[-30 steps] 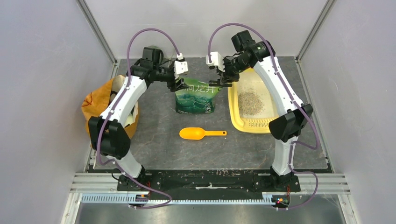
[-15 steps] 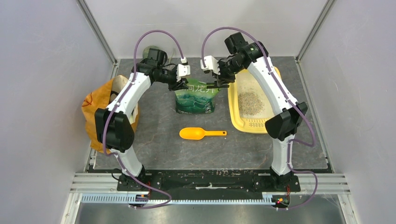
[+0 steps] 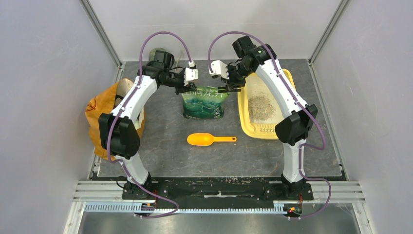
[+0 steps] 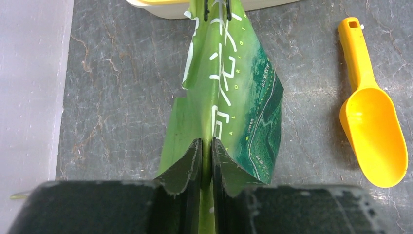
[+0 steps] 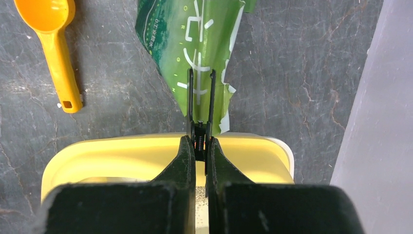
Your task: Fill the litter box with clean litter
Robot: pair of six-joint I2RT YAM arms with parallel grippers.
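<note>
Work surface: dark grey mat (image 3: pixel 165 151) with pale crack-like veining, flat, matte. Enclosure: plain pale grey back wall (image 3: pixel 209 19), left wall (image 3: pixel 44 97), right wall (image 3: pixel 375 97), joined at the far corners by slanting aluminium posts (image 3: pixel 101 34). Aluminium rail (image 3: pixel 341 187) along near edge. Light even, diffuse; shadows soft

The pouch (image 3: pixel 203 103) stands left of the litter box (image 3: pixel 244 116), behind the scoop (image 3: pixel 207 140).

The green pouch (image 3: pixel 203 105) bears white Chinese characters (its small print is illegible).
</note>
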